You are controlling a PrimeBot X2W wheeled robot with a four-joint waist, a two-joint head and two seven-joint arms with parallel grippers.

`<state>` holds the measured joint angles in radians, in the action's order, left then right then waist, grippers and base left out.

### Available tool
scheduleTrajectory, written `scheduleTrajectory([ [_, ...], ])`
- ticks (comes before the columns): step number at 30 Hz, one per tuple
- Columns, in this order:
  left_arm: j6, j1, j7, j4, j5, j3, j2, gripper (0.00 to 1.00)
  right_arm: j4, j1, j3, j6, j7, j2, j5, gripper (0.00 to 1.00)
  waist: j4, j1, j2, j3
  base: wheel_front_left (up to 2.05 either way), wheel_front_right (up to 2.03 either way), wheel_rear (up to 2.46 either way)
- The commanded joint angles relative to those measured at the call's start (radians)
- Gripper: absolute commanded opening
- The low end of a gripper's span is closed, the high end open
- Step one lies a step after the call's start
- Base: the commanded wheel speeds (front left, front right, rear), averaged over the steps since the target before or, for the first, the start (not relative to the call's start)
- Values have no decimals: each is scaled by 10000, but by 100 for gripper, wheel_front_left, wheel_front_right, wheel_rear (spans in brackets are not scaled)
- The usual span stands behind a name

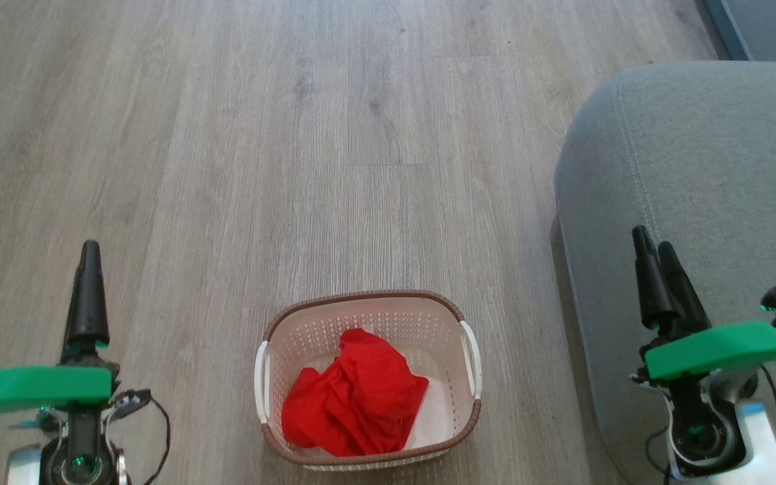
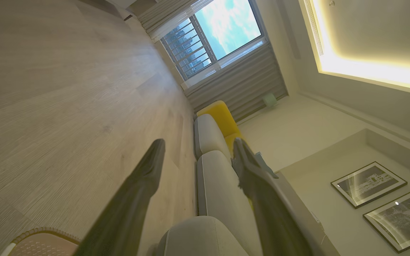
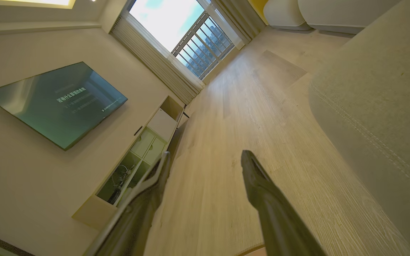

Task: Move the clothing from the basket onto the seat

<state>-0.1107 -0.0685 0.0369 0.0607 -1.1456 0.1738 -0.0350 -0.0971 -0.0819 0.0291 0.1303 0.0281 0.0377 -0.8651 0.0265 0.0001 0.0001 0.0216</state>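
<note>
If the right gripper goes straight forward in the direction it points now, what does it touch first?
Nothing close, it seems: the right gripper points along bare floor toward the far window, with the seat passing beside it. Depth is unclear.

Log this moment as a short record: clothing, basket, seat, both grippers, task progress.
clothing: red crumpled bundle lying inside the basket
basket: on the floor, between the two grippers, apart from the seat
seat: grey cushion at the right of the head view
left gripper: open, empty, left of the basket
right gripper: open, empty, seen against the seat
progress: clothing not yet on the seat
</note>
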Motion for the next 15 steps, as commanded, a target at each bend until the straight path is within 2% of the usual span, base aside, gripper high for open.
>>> scheduleTrajectory([
  [1, -15, -563, 69, -492, 226, 233, -85, 100, 462, -553, -113, 3, 140, 89, 281, 100, 2, -1, -1, 0, 0, 0, 0],
  [9, 472, -585, 274, -1328, 1854, -294, -91, 100, 855, -682, -388, 3, 347, 97, 1506, 100, 37, -1, -1, 41, 0, 0, 0],
  [15, 994, -533, 479, -1984, 3717, -1231, -97, 100, 934, -762, -704, 3, 553, 100, 2588, 100, 32, -1, -1, 76, 0, 0, 0],
])
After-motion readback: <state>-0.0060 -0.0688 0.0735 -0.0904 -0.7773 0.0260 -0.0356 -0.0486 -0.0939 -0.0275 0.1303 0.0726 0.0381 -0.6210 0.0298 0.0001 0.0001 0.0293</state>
